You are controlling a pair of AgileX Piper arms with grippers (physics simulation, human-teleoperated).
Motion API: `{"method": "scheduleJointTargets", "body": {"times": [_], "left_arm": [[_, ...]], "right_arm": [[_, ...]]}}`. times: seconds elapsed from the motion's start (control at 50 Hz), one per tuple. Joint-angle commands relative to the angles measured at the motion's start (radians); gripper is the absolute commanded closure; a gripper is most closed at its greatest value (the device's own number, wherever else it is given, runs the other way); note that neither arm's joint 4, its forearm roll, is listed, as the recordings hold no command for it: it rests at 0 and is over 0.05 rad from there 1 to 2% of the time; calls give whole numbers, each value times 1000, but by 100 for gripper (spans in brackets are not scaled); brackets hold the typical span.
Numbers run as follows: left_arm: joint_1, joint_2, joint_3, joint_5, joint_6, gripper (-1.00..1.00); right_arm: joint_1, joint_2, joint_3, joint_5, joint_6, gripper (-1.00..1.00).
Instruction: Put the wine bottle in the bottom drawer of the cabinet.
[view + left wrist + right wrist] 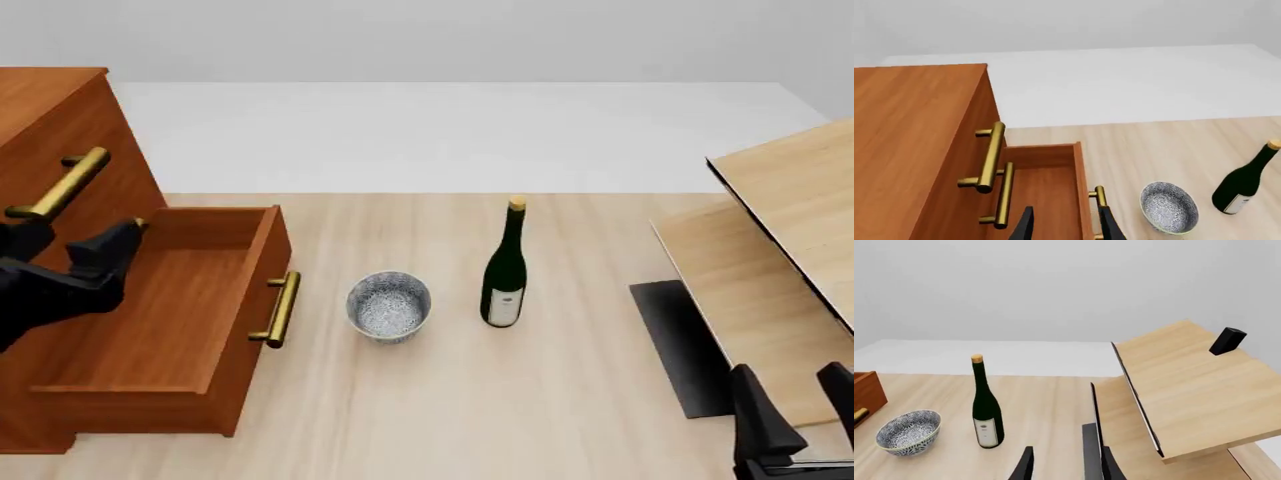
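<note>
The bottle (pixel 505 268) stands upright on the table (pixel 534 400), untouched, just beside the bowl (pixel 388 305) and well apart from both grippers. The drawer (pixel 167 315) already stands pulled out from the cabinet (pixel 54 130), its inside bare as far as the front view shows. So the opening looks done; what is left is the whole carry: grasp the bottle, bring it across past the bowl, and lay or stand it in the drawer.

The left gripper (pixel 114 255) hangs over the drawer's back part, jaws parted and empty. The right gripper (pixel 787 415) sits at the near right edge of the table, its fingers also apart and holding nothing; it is the nearer arm to the bottle, and probably the one to take it.

The bottle is dark green, glossy glass with a long slim neck, a gold-tan cap and a small white label low on its body. Tall and narrow, it would likely tip if nudged high up. The bowl is rounded, pale with a fine blue-grey speckle. The drawer and cabinet are smooth reddish-brown wood with brass bar handles (pixel 279 308). The table is pale wood grain. To the right stands light-wood furniture (pixel 801 210) of flat slanted boards, with a dark mat (pixel 674 340) at its foot.
</note>
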Motion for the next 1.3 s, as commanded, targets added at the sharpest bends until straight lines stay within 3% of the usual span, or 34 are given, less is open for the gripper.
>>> {"method": "scheduleJointTargets", "body": {"times": [0.02,0.1,0.14,0.16,0.28,0.34,0.38,0.4,0.56,0.6,0.62,0.76,0.78,0.8,0.84,0.86,0.9,1.04,1.06,1.1,1.12,1.3], "left_arm": [[-34,143,-149,101,21,-100],[-52,193,-207,143,1,-100],[-55,218,-230,167,-41,-100],[-73,227,-235,176,-18,-100],[-73,273,-260,202,-36,-100],[-81,312,-268,213,-77,-100],[-67,324,-269,213,-48,-100],[-113,330,-266,220,-64,-100],[-81,393,-265,204,-35,-100],[-58,402,-269,192,-64,-100],[-63,414,-269,196,-31,-100],[-81,444,-241,180,-44,-100],[-77,445,-236,173,-72,-100],[-83,454,-225,170,-32,-100],[-69,448,-214,155,-67,-100],[-77,459,-207,158,-24,-100],[-82,458,-189,148,-67,-100],[-92,458,-141,118,-47,-100],[-96,456,-135,114,-86,-100],[-102,452,-121,107,-64,-100],[-106,451,-112,99,-95,-100],[-114,456,-54,54,-107,-100]], "right_arm": [[3,1,0,0,-1,-100],[7,3,1,2,-4,-100],[6,3,1,3,-2,-100],[7,2,1,2,-4,-100],[7,2,0,3,-5,-100],[9,4,1,1,-5,-100],[9,2,0,2,-6,-100],[7,2,0,3,-4,-100],[10,3,1,4,-7,-100],[12,1,1,6,-10,-100],[11,1,1,5,-9,-100],[12,3,1,4,-13,-100],[12,3,1,4,-13,-100],[14,5,1,3,-14,-100],[12,5,1,3,-14,-100],[11,7,1,2,-12,-100],[13,5,1,4,-16,-100],[13,4,1,7,-16,-100],[14,4,1,6,-14,-100],[15,3,1,7,-17,-100],[14,3,1,8,-14,-100],[12,2,1,9,-15,-100]]}}
